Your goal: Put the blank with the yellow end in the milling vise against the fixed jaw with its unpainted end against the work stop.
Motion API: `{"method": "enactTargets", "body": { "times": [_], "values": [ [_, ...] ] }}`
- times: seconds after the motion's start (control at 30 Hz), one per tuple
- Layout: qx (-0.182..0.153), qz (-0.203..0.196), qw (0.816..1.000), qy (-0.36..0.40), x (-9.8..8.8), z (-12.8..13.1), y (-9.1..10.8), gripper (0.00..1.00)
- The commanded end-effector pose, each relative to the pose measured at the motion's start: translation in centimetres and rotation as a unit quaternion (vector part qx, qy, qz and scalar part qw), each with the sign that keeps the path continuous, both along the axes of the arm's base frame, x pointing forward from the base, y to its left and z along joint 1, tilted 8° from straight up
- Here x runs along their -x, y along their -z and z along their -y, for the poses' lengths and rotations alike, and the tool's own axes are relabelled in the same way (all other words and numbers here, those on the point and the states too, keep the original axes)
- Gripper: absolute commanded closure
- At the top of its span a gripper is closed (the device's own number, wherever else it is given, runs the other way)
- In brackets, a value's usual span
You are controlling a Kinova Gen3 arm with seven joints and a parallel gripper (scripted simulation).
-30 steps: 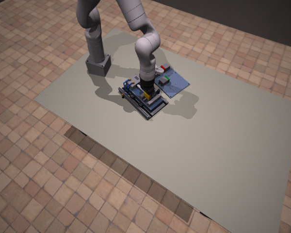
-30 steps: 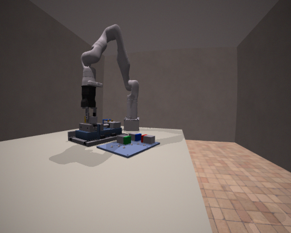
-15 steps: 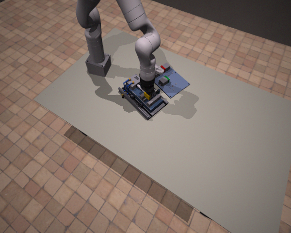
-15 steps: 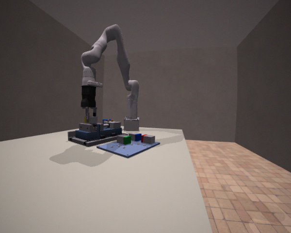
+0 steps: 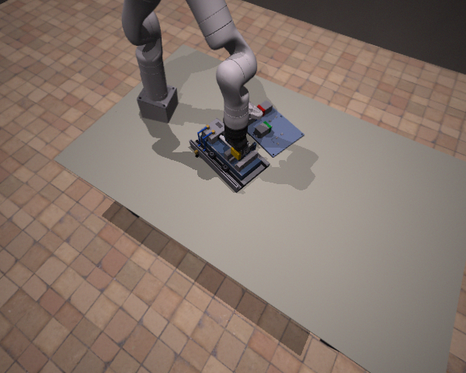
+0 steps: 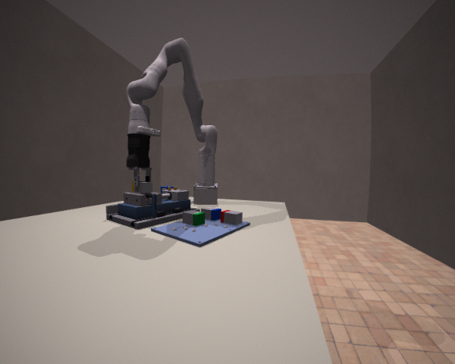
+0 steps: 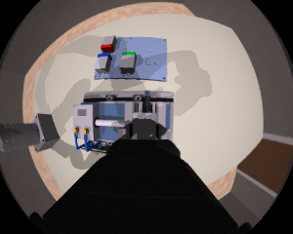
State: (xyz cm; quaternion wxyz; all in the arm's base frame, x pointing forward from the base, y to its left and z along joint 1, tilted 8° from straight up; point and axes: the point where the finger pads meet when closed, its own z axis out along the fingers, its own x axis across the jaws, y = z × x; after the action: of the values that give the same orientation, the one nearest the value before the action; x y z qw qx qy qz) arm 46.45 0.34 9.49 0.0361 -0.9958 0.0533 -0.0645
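My gripper (image 6: pixel 140 180) is shut on the grey blank with the yellow end (image 5: pixel 236 152) and holds it just above the milling vise (image 5: pixel 231 164), over the gap between the jaws. In the exterior view the blank (image 6: pixel 142 183) hangs a little above the jaw tops, with its yellow end (image 6: pixel 133 183) at the left. The vise (image 6: pixel 147 205) has blue hoses at its far end. In the wrist view my own gripper body hides the blank's yellow end, and the vise (image 7: pixel 122 117) shows below it.
The blue plate (image 6: pixel 200 229) lies right of the vise. On it stand the green-ended blank (image 6: pixel 194 218), the blue-ended blank (image 6: pixel 211 213) and the red-ended blank (image 6: pixel 230 216). The arm's base (image 5: pixel 157 103) stands behind the vise.
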Motion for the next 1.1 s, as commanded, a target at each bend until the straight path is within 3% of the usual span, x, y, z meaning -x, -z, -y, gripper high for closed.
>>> {"method": "enactTargets", "body": {
  "times": [0.0,1.07],
  "values": [
    [0.000,0.001,1.000,0.001,-0.06,0.01,-0.06,1.00],
    [0.000,0.001,1.000,0.006,-0.08,0.01,0.07,1.00]
  ]
}}
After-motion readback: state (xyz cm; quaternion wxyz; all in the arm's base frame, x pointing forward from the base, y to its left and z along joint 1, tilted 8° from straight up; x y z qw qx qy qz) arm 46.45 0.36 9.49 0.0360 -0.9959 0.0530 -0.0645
